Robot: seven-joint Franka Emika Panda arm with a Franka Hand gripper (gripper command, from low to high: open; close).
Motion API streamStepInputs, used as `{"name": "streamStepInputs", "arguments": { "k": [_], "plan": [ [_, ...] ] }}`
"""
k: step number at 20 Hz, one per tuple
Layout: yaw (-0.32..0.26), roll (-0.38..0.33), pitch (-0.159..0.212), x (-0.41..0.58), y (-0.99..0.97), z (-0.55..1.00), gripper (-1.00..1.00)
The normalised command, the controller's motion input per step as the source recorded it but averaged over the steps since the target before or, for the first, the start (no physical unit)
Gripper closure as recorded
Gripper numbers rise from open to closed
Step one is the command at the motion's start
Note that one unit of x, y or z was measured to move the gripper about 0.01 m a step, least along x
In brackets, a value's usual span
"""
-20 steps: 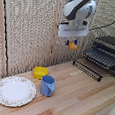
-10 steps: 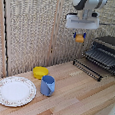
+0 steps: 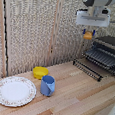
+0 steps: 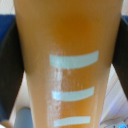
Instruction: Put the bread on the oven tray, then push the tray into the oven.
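I have the bread (image 3: 88, 35) pinched in the clamp (image 3: 89, 32), high in the upper right of the exterior frame, and the wrist view confirms it: the orange-brown piece (image 4: 70, 65) fills the picture with a dark finger (image 4: 9, 55) pressed to each side of it. So the pick is done and I judge I am in the carry, with the placing not yet begun.

The oven pan (image 3: 88, 69) sits below and slightly right of the clamp, its wire bars sticking out of the front of the oven (image 3: 108, 52) at right-centre of the frame. The bread hangs well above it, nothing touching. (From this angle I cannot tell how squarely the bread lines up over the bars in depth.)

Next I would want to bring the clamp down over the exposed part of the pan, slowly, and release only once the bread rests flat across several bars, since a small oblong piece could tip or slip between them. Pushing the pan in comes after that.

The yellow bowl (image 3: 40, 72), blue mug (image 3: 47, 85) and patterned plate (image 3: 14, 90) lie lower left, well away from my path.
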Motion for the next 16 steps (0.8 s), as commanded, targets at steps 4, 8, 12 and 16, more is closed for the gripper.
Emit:
{"name": "streamStepInputs", "arguments": {
  "k": [4, 8, 12, 16],
  "plan": [
    [-0.162, 0.0, 0.05, -0.17, -0.77, 0.04, 1.0],
    [-0.201, 0.0, 0.04, 0.026, -0.67, -0.2, 1.0],
    [-0.203, 0.0, 0.01, 0.16, -0.65, -0.39, 1.0],
    [-0.164, 0.003, 0.0, 0.281, -0.69, -0.36, 1.0]
  ]
}}
